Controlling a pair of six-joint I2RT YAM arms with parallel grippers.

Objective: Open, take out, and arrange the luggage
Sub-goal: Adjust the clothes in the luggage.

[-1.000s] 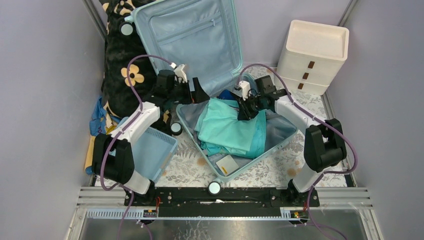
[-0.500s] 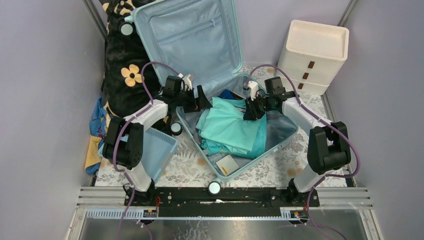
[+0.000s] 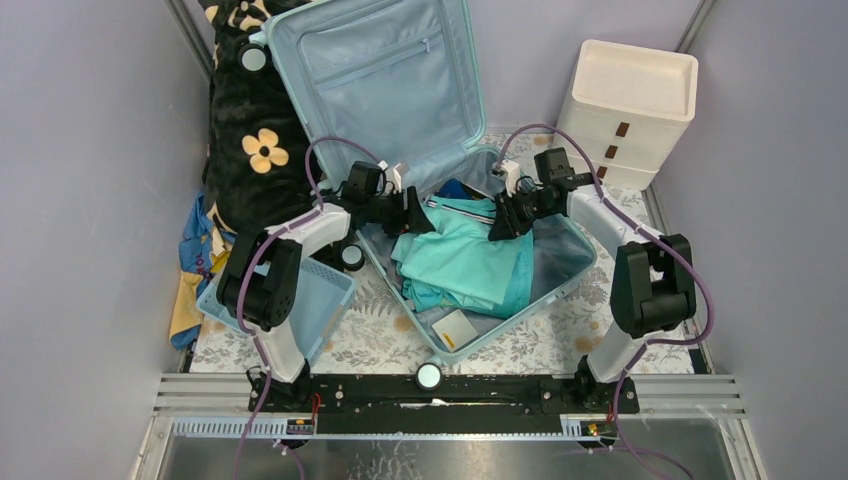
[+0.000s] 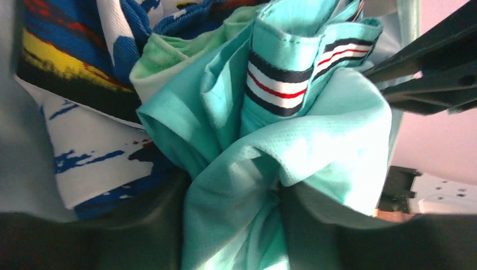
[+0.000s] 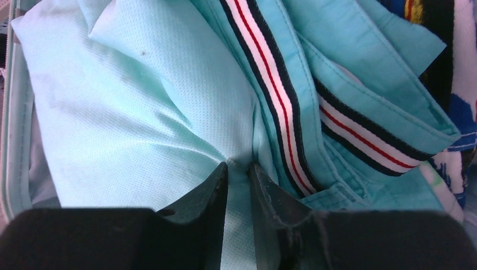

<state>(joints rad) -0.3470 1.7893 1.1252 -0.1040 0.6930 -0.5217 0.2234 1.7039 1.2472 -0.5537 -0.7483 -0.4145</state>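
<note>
Top external: open luggage [image 3: 560, 252], teal shirt [image 3: 465, 258] inside, right end effector clamped on it, left one closing on it.

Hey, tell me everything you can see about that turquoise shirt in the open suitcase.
The turquoise shirt looks like a light, fine-mesh knit with striped trim banded white, black and red. It lies crumpled in the lower shell of the open luggage, on top of other clothes, with a blue, white and yellow printed garment beside it. The right gripper pinches a fold of it. The left gripper has its cloth bunched between its fingers.
</note>
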